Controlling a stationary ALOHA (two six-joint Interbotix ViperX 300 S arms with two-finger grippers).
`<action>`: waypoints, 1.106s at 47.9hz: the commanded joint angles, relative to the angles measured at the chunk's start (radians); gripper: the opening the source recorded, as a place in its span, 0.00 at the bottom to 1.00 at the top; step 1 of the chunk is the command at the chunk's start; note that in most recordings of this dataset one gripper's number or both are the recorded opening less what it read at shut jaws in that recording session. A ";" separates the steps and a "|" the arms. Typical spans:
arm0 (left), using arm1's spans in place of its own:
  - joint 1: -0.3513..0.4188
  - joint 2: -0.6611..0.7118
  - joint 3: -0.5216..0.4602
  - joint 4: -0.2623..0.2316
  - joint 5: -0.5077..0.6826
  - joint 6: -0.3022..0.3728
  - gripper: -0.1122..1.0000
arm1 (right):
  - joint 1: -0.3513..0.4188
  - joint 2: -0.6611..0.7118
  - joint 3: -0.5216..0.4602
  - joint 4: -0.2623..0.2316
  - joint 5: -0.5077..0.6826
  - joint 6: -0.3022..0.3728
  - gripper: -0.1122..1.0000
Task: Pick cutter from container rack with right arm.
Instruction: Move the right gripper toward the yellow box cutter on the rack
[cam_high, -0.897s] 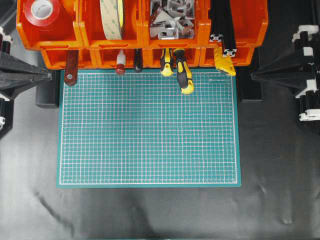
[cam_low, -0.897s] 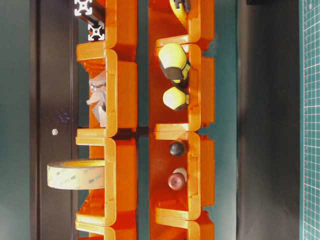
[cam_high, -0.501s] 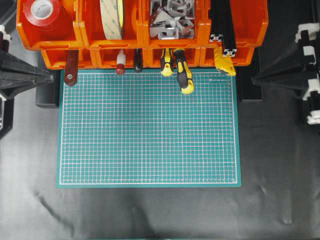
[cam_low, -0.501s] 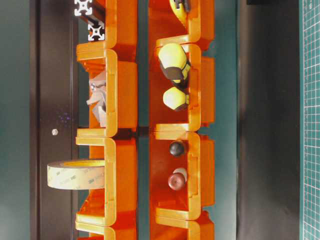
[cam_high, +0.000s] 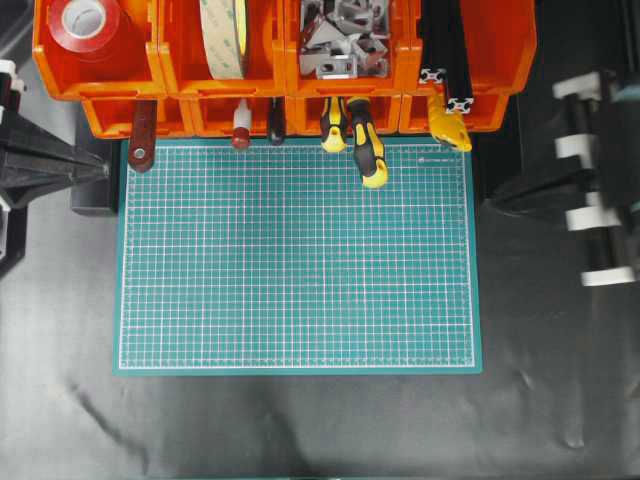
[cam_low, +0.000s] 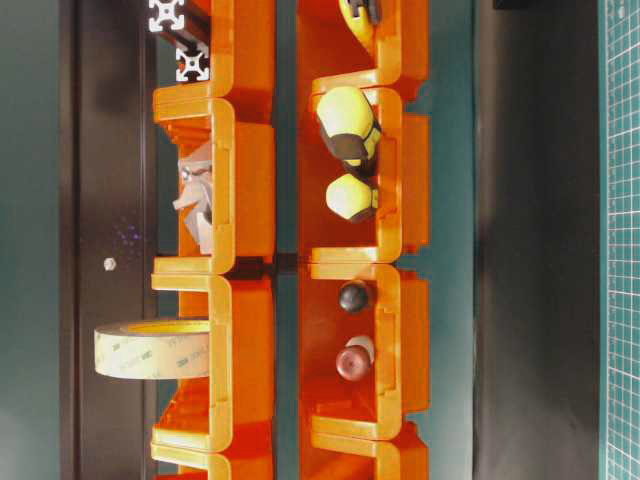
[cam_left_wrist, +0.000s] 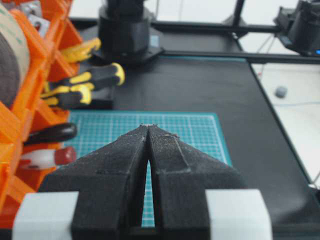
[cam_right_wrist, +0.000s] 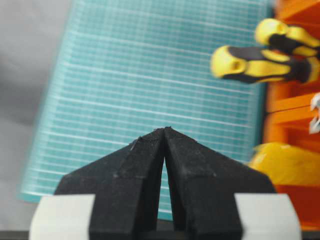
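Note:
The cutter (cam_high: 448, 122) is slim and yellow. It sticks out of the lower right bin of the orange container rack (cam_high: 285, 75), over the green mat's far right corner. It also shows in the right wrist view (cam_right_wrist: 287, 162), blurred at the right, in the left wrist view (cam_left_wrist: 82, 50) and in the table-level view (cam_low: 355, 10). My right gripper (cam_high: 497, 198) is shut and empty, off the mat's right edge, nearer than the cutter and to its right; its jaws (cam_right_wrist: 164, 130) meet at the tips. My left gripper (cam_high: 105, 170) is shut and empty at the mat's left edge, tips together (cam_left_wrist: 149, 126).
Two yellow-and-black screwdrivers (cam_high: 360, 140) hang out of the bin left of the cutter. Black aluminium profiles (cam_high: 445, 50) lie in the bin above it. Tape rolls (cam_high: 222, 35), metal brackets (cam_high: 345, 35) and dark-handled tools (cam_high: 141, 135) fill other bins. The green mat (cam_high: 300, 260) lies on black cloth.
My right arm has swung toward the front and in toward the mat's right edge, blurred in motion. My left gripper has shifted slightly toward the front. The cutter has not moved.

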 joint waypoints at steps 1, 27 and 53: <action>-0.012 0.008 -0.028 0.003 0.000 -0.005 0.11 | 0.017 0.049 -0.046 -0.124 0.049 0.035 0.09; 0.009 -0.003 -0.029 0.005 0.005 -0.005 0.11 | 0.256 0.195 -0.029 -0.511 0.393 0.249 0.09; 0.003 0.002 -0.029 0.005 0.005 -0.008 0.10 | 0.265 0.229 0.044 -0.538 0.353 0.313 0.79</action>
